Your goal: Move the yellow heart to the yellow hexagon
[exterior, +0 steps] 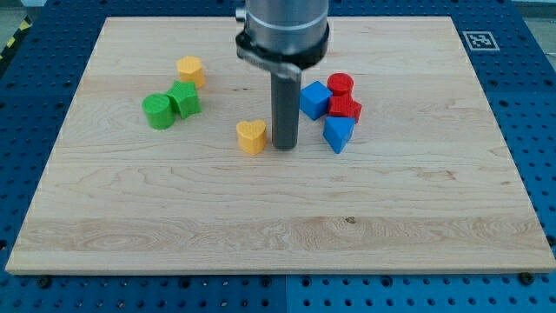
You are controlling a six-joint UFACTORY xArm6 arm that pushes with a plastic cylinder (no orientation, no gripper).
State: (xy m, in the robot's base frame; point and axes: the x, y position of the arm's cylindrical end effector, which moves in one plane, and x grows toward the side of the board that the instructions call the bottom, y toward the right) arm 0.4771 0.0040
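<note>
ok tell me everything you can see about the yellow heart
The yellow heart is a small, matte, plastic-looking block lying flat on the wooden board, near the middle. Its notch faces the view's top, its point the bottom. My tip stands just to its right, close, with contact unclear. No block touches it; the yellow hexagon sits up and to the left.

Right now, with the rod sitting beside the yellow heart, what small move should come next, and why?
Probably a short push toward the view's left and slightly up. My tip stands just right of the yellow heart, and the yellow hexagon lies up-left of it. I'd nudge the tip a little toward the view's bottom first, so the push also carries the heart upward, passing right of the green blocks.
</note>
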